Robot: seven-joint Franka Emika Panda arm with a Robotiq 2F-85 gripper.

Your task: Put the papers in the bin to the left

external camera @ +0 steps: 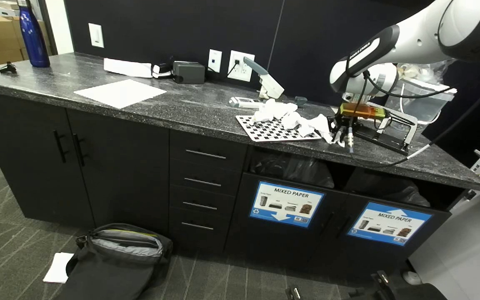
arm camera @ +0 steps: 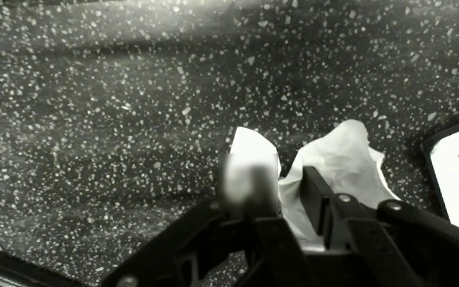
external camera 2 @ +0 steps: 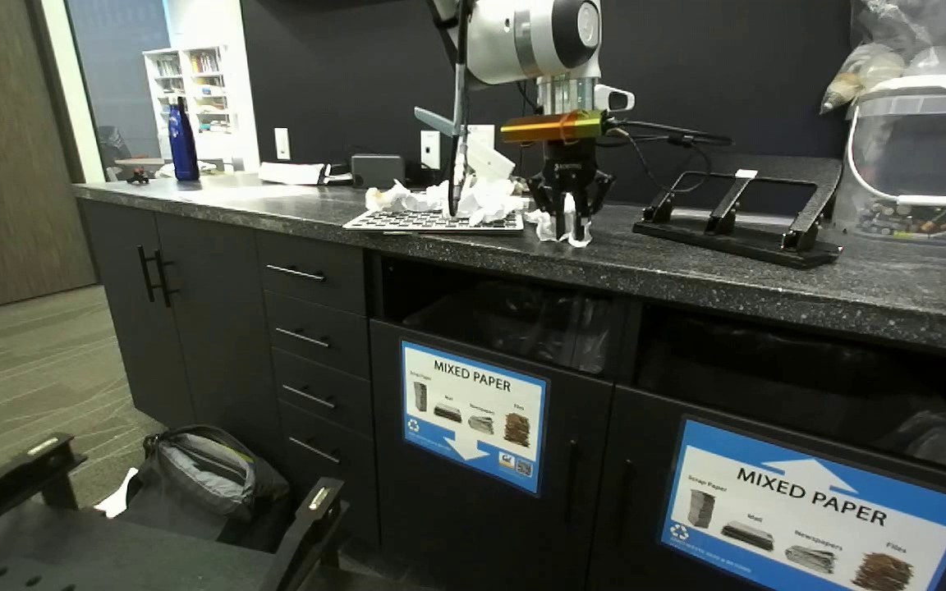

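Observation:
My gripper (external camera 2: 570,234) points down at the counter; its fingers are close together with a crumpled white paper wad (external camera 2: 545,223) between them. In the wrist view the wad (arm camera: 349,159) bulges out on both sides of the fingers (arm camera: 289,179); the left fingertip is blurred. The wad seems to touch the counter. Several more crumpled papers (external camera: 277,110) lie heaped to the left, on the checkered board; they also show in an exterior view (external camera 2: 489,197). The left dark bin (external camera: 273,239), with a blue-and-white label, is below the counter; its top opening holds a clear liner.
The checkered board (external camera: 265,132) lies near the counter's front edge. A black metal stand (external camera 2: 736,234) and a clear bucket (external camera 2: 916,156) are right of the gripper. A similar right bin (external camera: 423,246) stands beside the left one. A grey-white device (external camera: 271,85) is behind the papers.

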